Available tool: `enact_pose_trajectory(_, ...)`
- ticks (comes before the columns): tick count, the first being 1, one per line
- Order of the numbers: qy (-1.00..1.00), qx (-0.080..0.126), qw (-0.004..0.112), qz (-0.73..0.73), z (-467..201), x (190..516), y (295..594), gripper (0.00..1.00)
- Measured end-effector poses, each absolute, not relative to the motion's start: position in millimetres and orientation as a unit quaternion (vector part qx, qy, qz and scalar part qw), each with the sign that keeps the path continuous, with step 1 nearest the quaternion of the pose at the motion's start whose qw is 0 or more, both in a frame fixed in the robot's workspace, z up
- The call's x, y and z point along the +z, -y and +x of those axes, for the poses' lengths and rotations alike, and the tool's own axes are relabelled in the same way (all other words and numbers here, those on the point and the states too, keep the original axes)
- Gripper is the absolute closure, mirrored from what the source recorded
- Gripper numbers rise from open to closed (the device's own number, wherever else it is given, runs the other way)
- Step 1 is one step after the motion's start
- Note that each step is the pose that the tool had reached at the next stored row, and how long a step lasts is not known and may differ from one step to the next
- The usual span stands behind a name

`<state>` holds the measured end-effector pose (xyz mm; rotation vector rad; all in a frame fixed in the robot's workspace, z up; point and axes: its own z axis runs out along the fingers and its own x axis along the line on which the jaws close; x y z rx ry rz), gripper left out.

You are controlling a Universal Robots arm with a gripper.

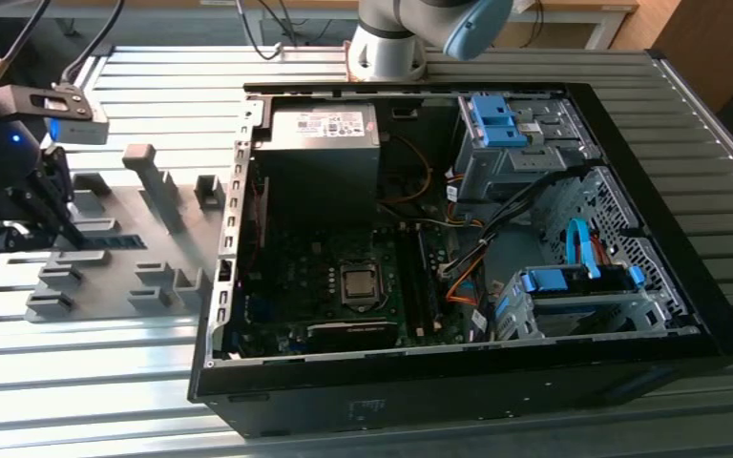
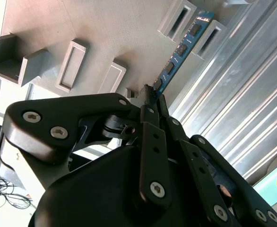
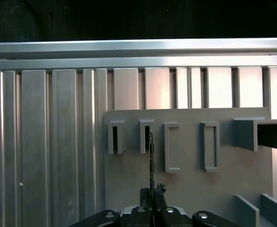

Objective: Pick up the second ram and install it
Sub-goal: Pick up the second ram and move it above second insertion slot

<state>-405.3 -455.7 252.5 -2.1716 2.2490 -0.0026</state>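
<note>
The second ram [image 2: 181,47] is a thin blue stick with dark chips. It runs from my fingers out over the gray holder blocks [image 2: 209,38], its far end held in the air above them. In the first wrist view the second ram [image 3: 151,161] appears edge-on, reaching over a holder slot [image 3: 146,136]. My gripper [image 2: 150,97] is shut on the near end of the stick, the fingers pressed close on both sides. In the exterior view the gripper [image 1: 61,224] hangs over the gray holder plate [image 1: 150,253] at the exterior view's left, beside the open computer case [image 1: 233,286].
The case holds a power supply [image 1: 320,143], a motherboard with long memory slots [image 1: 418,277], loose cables [image 1: 469,253] and blue drive-bay latches [image 1: 494,119]. The ribbed metal table [image 1: 87,363] surrounds everything. The arm's base [image 1: 386,48] stands behind the case.
</note>
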Motion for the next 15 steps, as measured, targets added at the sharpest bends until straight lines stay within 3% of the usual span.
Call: enact_pose_trajectory(15,-0.719,-0.001,0.008,-0.695,-405,267,456,0.86)
